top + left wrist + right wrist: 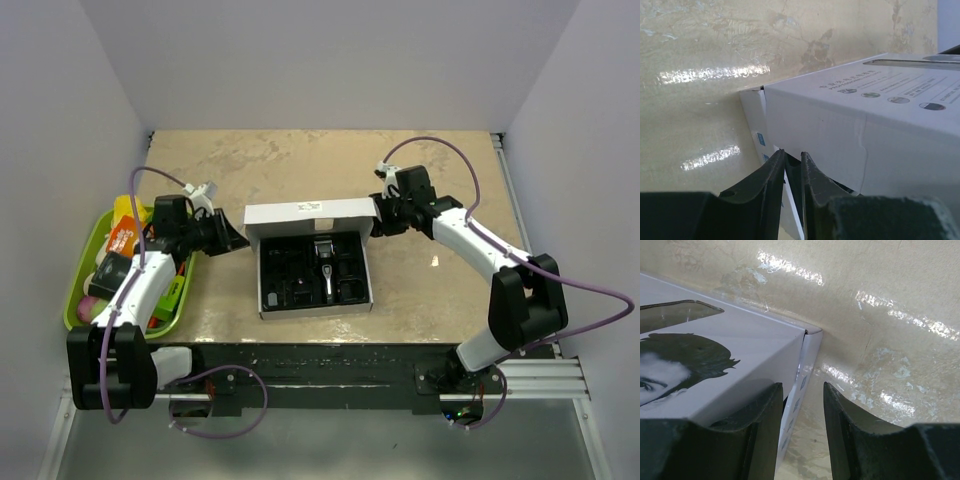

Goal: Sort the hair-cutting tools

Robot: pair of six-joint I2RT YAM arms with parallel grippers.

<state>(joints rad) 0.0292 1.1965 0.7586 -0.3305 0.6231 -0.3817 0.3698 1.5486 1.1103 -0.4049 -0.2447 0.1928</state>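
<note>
One slim hair clipper lies lengthwise in the middle of the black insert. The dark shapes around it are too small to tell apart. The insert fills the white box, which sits open near the middle of the table, its lid folded back on the far side. The left gripper is at the lid's left end, its fingers nearly together and just short of the thin side flap. The right gripper is at the lid's right end. Its fingers are moderately apart and straddle the corner flap, the outer one clear of it. A green tray of colourful items lies left of the box, beneath the left arm.
</note>
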